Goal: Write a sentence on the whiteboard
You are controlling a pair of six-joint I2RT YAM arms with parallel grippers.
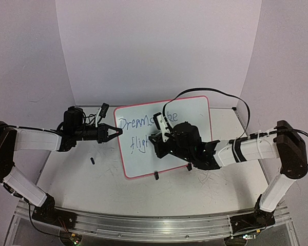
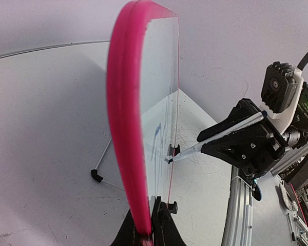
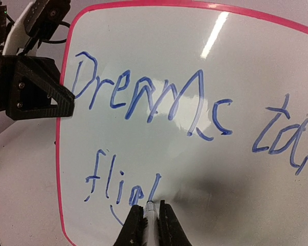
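Reaching in from the left of the desk [image 1: 66, 179], the left pincer [image 1: 115, 132] is clamping the left edge of the whiteboard [image 1: 195, 118]; its wrist view is showing the 2 black fingers [image 2: 161, 228] pressed onto the pink-red rim [image 2: 124, 128], 1 on each face. A small dark object [image 1: 93, 160] is lying on the desk just below that arm, apart from the board.

The whiteboard is sitting at the middle of the desk between the 2 arms, with 2 black clip feet [image 1: 156, 176] showing at its near edge. Blue handwriting is running across it in 2 lines; the upper line [image 3: 143, 97] is beginning with "Dream" and the lower line [image 3: 118, 187] with "fli".

Coming from the right, the right pincer [image 3: 150, 225] is pinching a slim marker [image 3: 151, 218] between its closed fingers; the marker's tip is touching the board at the end of the lower line. The left wrist view is showing the same marker [image 2: 220, 134] slanting to the board's face. A black cable [image 1: 215, 93] is looping above the board's upper right corner.
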